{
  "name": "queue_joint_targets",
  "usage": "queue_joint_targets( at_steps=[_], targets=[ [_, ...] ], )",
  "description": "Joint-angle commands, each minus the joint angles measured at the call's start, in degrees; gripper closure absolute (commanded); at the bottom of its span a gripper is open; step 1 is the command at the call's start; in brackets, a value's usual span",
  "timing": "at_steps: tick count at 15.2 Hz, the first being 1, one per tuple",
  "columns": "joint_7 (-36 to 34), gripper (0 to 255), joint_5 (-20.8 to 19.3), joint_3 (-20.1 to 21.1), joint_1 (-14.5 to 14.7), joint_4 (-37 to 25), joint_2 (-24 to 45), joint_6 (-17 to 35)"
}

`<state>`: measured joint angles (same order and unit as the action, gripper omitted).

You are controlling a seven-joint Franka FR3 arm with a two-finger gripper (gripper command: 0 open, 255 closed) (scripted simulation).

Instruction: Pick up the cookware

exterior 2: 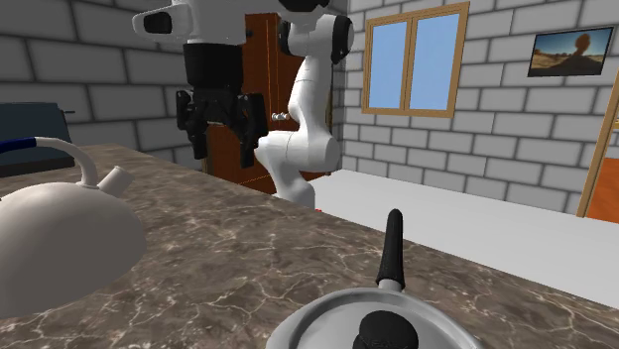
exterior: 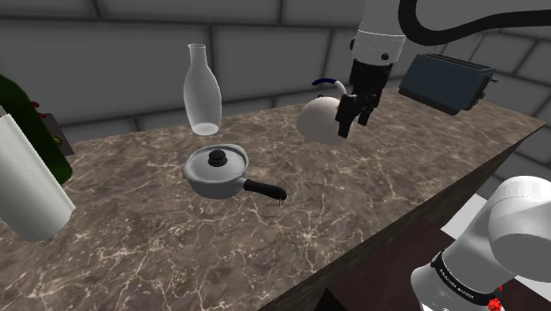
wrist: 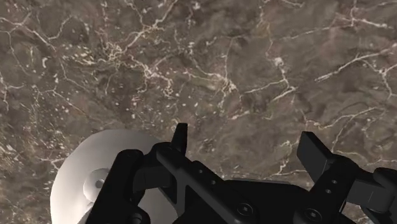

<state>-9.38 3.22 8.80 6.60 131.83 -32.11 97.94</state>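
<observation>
The view's lower edge crops the saucepan (exterior 2: pixel 327 322).

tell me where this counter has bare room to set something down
The widest bare stretch of the marble counter lies between the saucepan handle and the toaster. Another patch runs along the near edge, between the paper roll and the saucepan. The back is crowded: glass carafe, kettle, open gripper near it.

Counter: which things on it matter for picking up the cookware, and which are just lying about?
For the job: pan, pincer.
Lying about: kettle, bottle, toaster, roll.
</observation>
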Motion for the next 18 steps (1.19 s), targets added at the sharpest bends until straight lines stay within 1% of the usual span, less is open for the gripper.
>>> queue_joint_targets(
  at_steps=[1,6,10,14,18],
  targets=[
    [-1.62,0,0.25,1.97,0.75,-1.91,2.64,0.44],
    [-6.70,0,0.04,7.43,2.55,-8.61,10.72,0.95],
    [-11.04,0,-1.36,11.62,3.89,-14.99,17.91,0.75],
    [-15.69,0,-3.98,15.50,5.55,-22.35,25.86,-0.16],
    [-20.50,0,-7.80,18.74,8.10,-30.90,34.68,-2.05]
  ],
)
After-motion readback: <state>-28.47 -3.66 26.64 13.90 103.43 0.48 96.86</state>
